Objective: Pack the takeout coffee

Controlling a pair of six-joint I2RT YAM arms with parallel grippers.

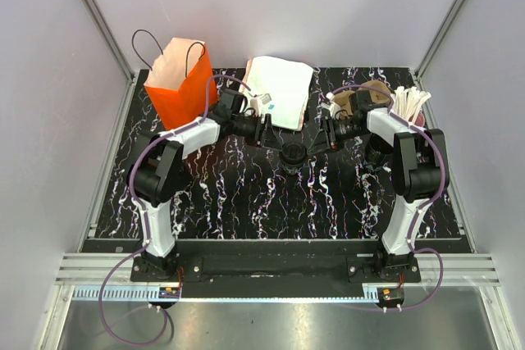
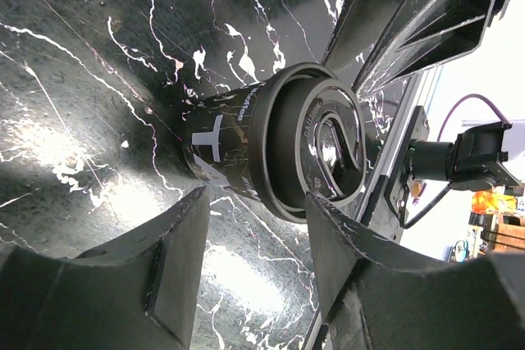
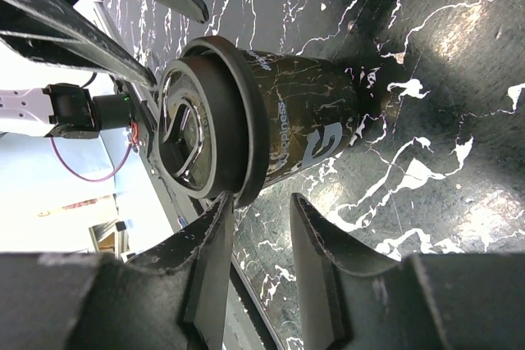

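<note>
Takeout coffee (image 1: 293, 156): a small black cylindrical paper cup with pale lettering and a glossy black plastic lid. It stands upright on the black, white-veined worktop (image 1: 246, 202), between the two grippers.

Left gripper (image 2: 258, 200): fingers apart, nothing between them. The cup sits just ahead of its tips.

Right gripper (image 3: 262, 200): fingers apart by a narrower gap, also empty. The cup is just ahead of these tips too. One tip is close to the lid rim, but I cannot tell whether they touch.

An orange paper bag with black cord handles (image 1: 176, 84) stands open behind the left gripper, on its outer side, well apart from the cup.

Handling, by judgement:
- The paper wall is probably light and fairly soft, so a hard squeeze would dent it.
- If the cup is full it will be heavier, and it may slop when tipped.
- The lid looks slick and is probably only pressed on — a poor place to hold, since it may pop off.
- Best purchase looks like the cup's mid-wall, below the lid rim, squeezed across the diameter with moderate force and kept upright.
</note>
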